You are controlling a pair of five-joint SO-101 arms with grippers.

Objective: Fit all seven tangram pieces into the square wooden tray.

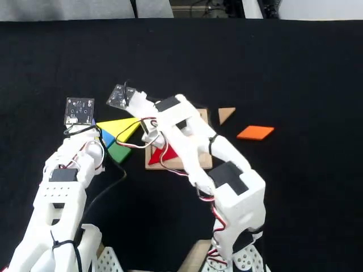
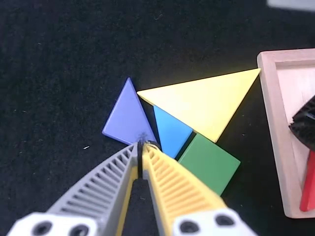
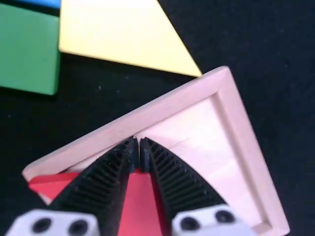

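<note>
Left claw [image 2: 141, 147] clenched shut, tips at the purple triangle [image 2: 125, 118] corner on the desk [image 2: 49, 73]; right claw [image 3: 137, 145] clenched shut over the red triangle [image 3: 138, 201] inside the wooden tray [image 3: 231, 128], yellow triangle [image 3: 123, 34] just outside.

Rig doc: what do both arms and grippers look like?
Left arm and right arm: white shells, black motors, red, white and black cables. The left gripper has one grey and one yellow ribbed finger; the right gripper has black ribbed fingers.
</note>
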